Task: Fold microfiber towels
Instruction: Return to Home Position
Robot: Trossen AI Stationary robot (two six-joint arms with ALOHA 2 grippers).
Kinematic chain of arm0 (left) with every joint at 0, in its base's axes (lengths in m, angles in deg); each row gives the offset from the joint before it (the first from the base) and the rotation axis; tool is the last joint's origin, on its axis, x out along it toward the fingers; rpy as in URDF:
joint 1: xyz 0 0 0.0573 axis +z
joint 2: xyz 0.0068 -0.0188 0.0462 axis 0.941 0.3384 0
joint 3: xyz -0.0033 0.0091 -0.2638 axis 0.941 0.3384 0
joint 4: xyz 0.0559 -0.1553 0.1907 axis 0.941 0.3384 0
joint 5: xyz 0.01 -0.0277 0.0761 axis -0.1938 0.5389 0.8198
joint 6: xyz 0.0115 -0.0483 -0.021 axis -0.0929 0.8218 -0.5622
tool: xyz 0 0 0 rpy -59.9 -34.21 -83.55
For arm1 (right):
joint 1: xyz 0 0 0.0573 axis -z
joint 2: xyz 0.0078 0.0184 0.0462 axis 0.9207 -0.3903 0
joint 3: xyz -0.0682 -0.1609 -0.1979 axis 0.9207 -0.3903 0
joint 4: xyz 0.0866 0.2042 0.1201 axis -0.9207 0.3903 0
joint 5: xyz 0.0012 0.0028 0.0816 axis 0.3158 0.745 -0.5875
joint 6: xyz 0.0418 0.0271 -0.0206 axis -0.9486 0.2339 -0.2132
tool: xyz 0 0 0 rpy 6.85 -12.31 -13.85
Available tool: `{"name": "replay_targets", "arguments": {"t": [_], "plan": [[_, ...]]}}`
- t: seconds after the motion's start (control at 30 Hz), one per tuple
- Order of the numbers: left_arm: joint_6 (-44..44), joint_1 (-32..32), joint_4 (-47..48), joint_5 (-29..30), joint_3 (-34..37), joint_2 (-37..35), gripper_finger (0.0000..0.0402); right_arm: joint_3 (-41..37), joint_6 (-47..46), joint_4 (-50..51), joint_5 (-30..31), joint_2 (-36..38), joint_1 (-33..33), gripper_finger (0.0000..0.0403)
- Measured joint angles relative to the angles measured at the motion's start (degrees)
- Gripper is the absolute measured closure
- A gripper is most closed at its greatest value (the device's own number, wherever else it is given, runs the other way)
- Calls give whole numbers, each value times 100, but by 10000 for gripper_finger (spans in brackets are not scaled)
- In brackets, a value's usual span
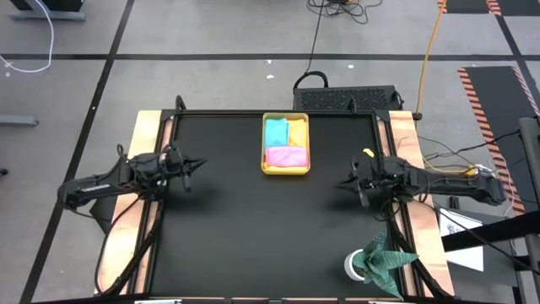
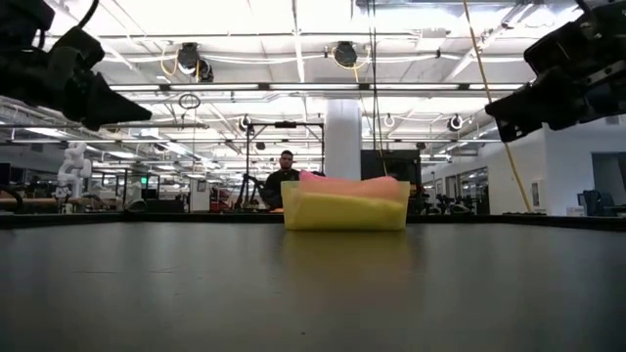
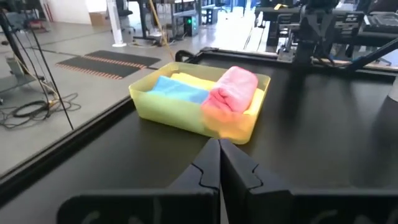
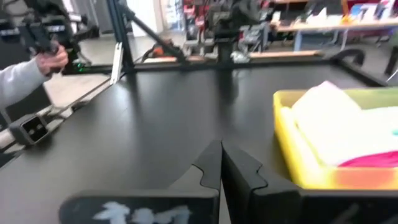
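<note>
Microfiber towels sit folded inside the yellow tray at 12 o'clock on the black table: pink towel across the 6 o'clock end, light blue towel and yellow towel side by side at the 12 o'clock end. An orange one cannot be made out with certainty. Tray long axis runs 12 to 6; its walls are rigid, translucent and straight-sided. The towels are soft, matte and plump, and the pink roll stands proud of the rim. Left gripper hovers near the 9 o'clock edge, with the tray at roughly 2 o'clock from its tips. Right gripper hovers near the 3 o'clock edge, with the tray at roughly 10 o'clock, and looks the nearer of the two. Both wrist views show the fingers pressed together with nothing between them, and both are raised clear of the table top. Judgement: folding looks complete, and the coming move is a retreat away from the tray, so neither arm has to cross it. A green-leaved plant in a white pot stands at the 5 o'clock corner, well apart from the tray.
</note>
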Motion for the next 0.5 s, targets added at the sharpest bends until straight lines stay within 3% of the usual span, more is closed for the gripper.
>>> {"name": "replay_targets", "arguments": {"t": [0.3, 0.5], "plan": [[-4, -10, 170, -10, 30, 8, 400, 0, -37, 367, 34, 1227, 196, 403], [-7, -10, 116, 45, 68, 7, 398, 0, -281, 329, 596, 1532, 130, 403]]}}
